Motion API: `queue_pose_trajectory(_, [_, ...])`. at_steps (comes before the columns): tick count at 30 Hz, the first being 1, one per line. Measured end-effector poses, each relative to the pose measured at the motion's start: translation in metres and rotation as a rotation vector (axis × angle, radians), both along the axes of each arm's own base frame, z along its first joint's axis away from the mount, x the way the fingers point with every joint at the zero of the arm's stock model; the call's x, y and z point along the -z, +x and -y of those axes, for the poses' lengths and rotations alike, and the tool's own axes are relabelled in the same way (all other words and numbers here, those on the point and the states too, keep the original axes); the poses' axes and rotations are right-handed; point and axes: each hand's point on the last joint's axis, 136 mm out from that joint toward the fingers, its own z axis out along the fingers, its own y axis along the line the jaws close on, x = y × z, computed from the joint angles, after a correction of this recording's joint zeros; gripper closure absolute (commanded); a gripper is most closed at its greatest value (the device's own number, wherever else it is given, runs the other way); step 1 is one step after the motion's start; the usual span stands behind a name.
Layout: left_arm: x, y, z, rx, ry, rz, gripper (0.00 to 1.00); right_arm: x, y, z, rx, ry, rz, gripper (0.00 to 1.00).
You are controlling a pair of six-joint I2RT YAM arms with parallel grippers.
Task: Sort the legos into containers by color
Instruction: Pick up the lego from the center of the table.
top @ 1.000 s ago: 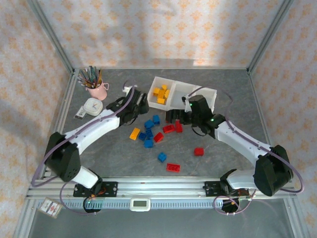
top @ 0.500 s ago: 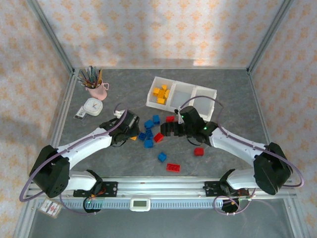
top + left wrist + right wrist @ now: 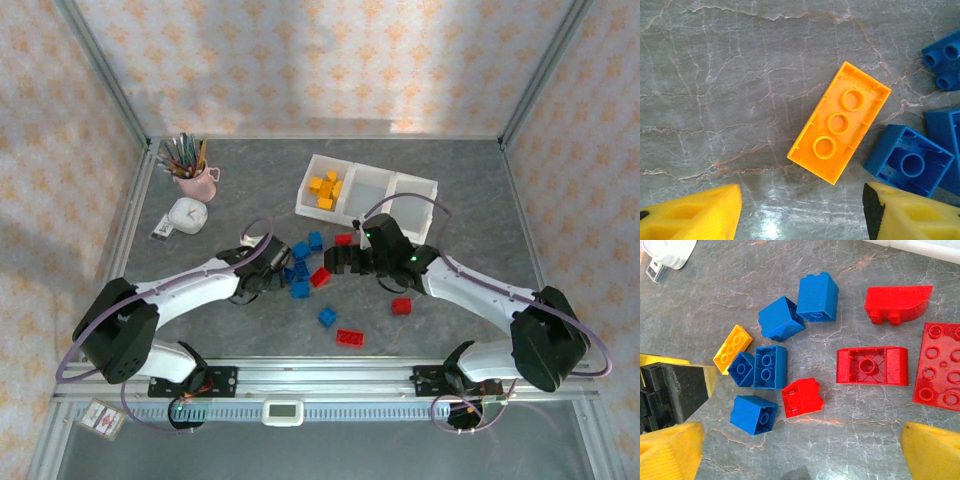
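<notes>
Orange plastic, hard and smooth: the orange brick (image 3: 840, 122) should be light, rigid and a little slippery. It is best pinched across its two long sides. It lies flat on the grey surface (image 3: 715, 75), studs down, skewed to the left tool (image 3: 800, 215), whose fingers stand apart just short of it and hold nothing. A blue brick (image 3: 907, 157) just beside its corner may get nudged. The right tool (image 3: 800, 455) hangs wide apart over a red brick (image 3: 802, 397). Farther back, the tray (image 3: 398, 178) holds yellow bricks (image 3: 325, 190) in its left compartment; the other two look bare.
</notes>
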Motion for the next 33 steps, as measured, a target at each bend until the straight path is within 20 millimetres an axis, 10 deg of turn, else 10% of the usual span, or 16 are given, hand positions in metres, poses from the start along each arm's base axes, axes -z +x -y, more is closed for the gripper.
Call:
queue_pose_trajectory(22, [0.028,0.027,0.001,0.050,0.113,-0.076,0.35,0.000,0.001,0.001,0.010,0.000,-0.002,0.00])
queue_pose_trajectory(33, [0.030,0.029,0.011,0.080,0.068,-0.077,0.61,0.002,0.001,0.001,0.011,-0.004,-0.006,0.00])
